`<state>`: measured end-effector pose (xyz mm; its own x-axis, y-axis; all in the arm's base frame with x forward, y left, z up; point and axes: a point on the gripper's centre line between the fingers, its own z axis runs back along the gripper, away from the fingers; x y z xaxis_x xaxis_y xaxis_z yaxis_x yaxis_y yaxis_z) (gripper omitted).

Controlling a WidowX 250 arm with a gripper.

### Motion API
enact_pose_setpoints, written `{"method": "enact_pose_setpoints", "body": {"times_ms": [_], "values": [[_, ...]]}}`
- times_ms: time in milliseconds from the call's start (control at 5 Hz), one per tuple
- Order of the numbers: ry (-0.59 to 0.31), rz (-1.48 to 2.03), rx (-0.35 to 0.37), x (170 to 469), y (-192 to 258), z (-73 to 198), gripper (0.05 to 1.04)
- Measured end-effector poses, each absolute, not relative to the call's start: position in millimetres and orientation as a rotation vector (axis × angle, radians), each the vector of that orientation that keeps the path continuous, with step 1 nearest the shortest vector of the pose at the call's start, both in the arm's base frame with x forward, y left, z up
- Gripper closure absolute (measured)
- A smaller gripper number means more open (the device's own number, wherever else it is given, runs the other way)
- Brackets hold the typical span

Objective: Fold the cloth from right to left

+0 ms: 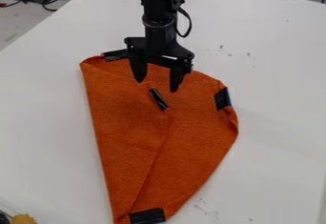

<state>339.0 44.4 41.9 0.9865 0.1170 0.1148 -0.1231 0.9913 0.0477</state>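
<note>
Orange felt-like cloth (134,123) lies mid-worktop (280,123), long axis running far to near, w/ a straight crease down its left side & a narrow end nearest the camera. A left flap (121,118) is laid over the middle, its corner prob. the bit w/ the centre tape patch (159,99). More black tape on the rim: far-left patch (116,55), right patch (223,99) & near patch (147,216). Right rim curls up a bit by its patch but isn't folded over.

End effector (157,86) hangs over the far part of the cloth, just beyond the centre patch; fingers well apart, nothing gripped btwn them afaict. Height is hard to judge from this slant, so can't say if the tips touch the fabric.

Step in hand, my read: the right-to-left fold is made (my right being the picture's left), w/ the open gripper now drawing away. Next move: draw the open gripper up & away from the cloth, leaving the fold as it lies. Main risk: snagging the left flap en route.
</note>
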Motion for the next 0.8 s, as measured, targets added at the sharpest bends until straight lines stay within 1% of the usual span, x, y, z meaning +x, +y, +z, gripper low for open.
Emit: {"method": "enact_pose_setpoints", "body": {"times_ms": [200,400,600,800], "values": [[-0.085,0.125,0.057,337,44,33,0.082],[-0.103,0.129,0.088,338,39,42,0.082],[-0.097,0.132,0.091,343,29,55,0.082],[-0.124,0.141,0.070,354,7,67,0.082]]}}
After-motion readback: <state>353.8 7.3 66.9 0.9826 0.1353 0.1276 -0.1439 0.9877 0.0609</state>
